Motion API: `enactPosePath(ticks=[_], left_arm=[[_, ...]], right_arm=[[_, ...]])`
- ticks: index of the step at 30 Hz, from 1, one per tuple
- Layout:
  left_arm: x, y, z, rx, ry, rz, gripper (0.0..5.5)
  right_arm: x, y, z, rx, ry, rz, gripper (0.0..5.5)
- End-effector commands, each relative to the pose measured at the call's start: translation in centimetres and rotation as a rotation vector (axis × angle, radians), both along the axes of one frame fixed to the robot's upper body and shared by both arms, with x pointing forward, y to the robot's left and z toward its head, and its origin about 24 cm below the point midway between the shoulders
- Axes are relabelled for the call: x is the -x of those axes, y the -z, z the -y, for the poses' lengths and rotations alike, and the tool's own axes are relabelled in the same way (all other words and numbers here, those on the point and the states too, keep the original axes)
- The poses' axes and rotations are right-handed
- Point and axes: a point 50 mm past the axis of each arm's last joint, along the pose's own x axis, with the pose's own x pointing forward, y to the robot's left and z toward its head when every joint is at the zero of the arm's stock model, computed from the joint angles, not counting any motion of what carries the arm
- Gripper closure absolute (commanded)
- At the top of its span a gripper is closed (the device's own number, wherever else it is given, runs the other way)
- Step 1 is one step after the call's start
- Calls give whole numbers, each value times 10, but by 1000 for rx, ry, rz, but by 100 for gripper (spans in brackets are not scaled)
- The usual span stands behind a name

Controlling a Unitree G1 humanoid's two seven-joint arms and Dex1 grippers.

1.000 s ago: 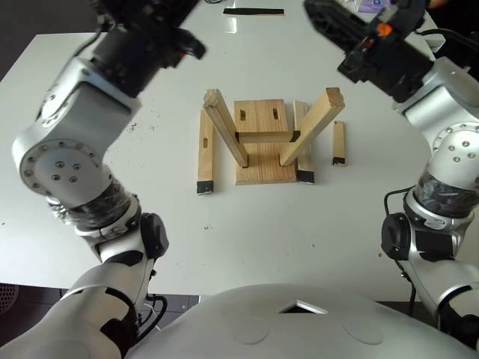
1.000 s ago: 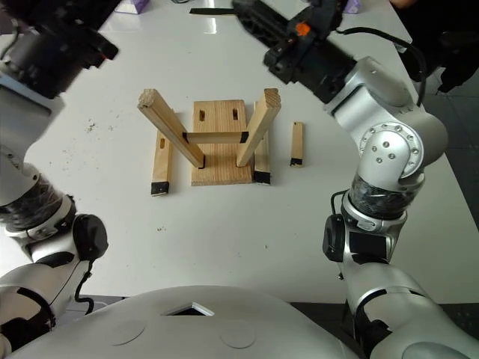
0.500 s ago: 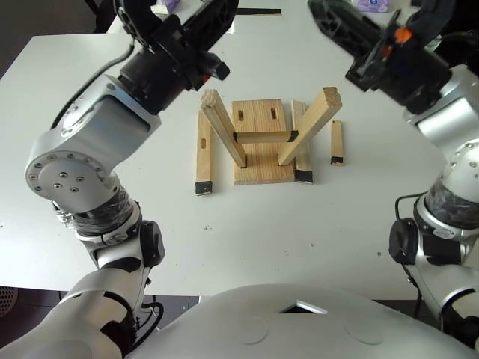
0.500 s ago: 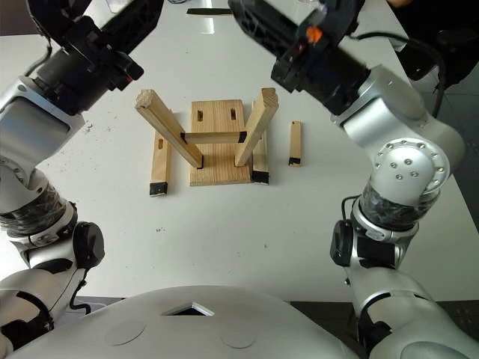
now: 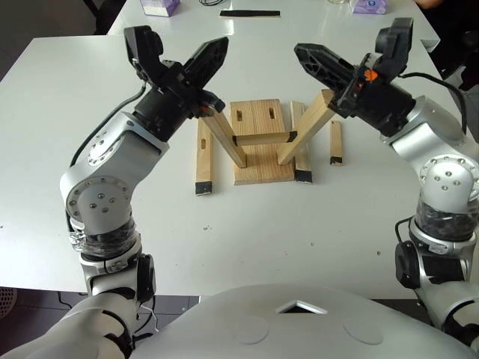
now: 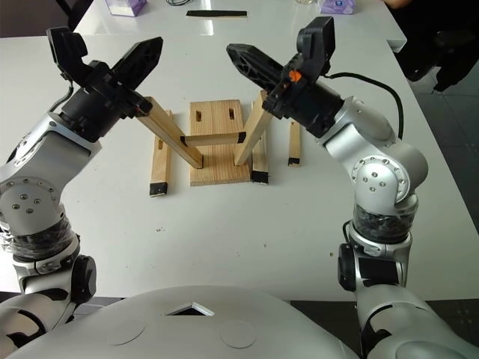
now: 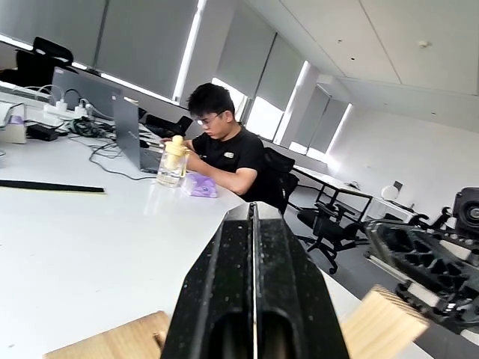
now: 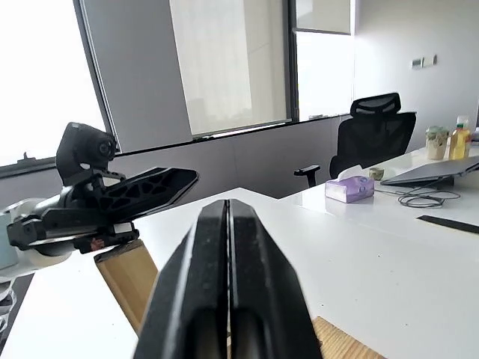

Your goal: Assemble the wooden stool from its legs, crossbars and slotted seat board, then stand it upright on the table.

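The slotted seat board point(image 5: 262, 168) lies flat mid-table. Two legs stand in it, splayed outward: the left leg point(image 5: 227, 139) and the right leg point(image 5: 308, 129), joined by a crossbar point(image 5: 263, 137). A loose leg point(image 5: 203, 153) lies left of the board, and another point(image 5: 302, 142) lies to its right, partly behind the standing leg. A short crossbar point(image 5: 338, 142) lies farther right. My left gripper point(image 5: 218, 46) hovers shut and empty just above the left leg's top. My right gripper point(image 5: 301, 51) hovers shut and empty just above the right leg's top point(image 8: 127, 277).
A black strip point(image 5: 249, 13) lies at the table's far edge, with purple tissue boxes point(image 5: 159, 6) at both far corners. White table point(image 5: 247, 232) surface stretches in front of the stool parts.
Both arms have come down and inward from high at the back, and both grippers now hang close over the tops of the two standing legs. The wooden parts have not moved.
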Motion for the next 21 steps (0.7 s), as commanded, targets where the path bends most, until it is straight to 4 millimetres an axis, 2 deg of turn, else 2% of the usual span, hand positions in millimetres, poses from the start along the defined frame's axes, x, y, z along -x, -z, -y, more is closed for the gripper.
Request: enactPosePath(ticks=[1, 2, 4, 6, 9, 11, 15, 21], left_arm=[[-1, -33, -51, 102, -189, 112, 550], [0, -34, -62, 103, -220, 114, 550], [-1, -23, -77, 23, -248, 71, 550], [7, 3, -77, -87, -156, -15, 550], [33, 65, -71, -342, 35, -187, 550], [48, 91, -63, -438, 122, -252, 550], [61, 111, -35, -421, 246, -249, 550], [49, 141, 0, -457, 231, -263, 550]], right_arm=[[-20, -11, 23, 5, 123, -1, 548], [-25, -3, 27, 59, 151, -15, 548], [-33, 21, 33, 188, 180, -44, 548], [-36, 49, 38, 310, 154, -74, 548], [-36, 97, 44, 589, 52, -60, 548], [-34, 119, 44, 666, -23, -42, 548], [-32, 126, 21, 588, -140, -10, 548], [-31, 147, 0, 634, -239, -10, 548]])
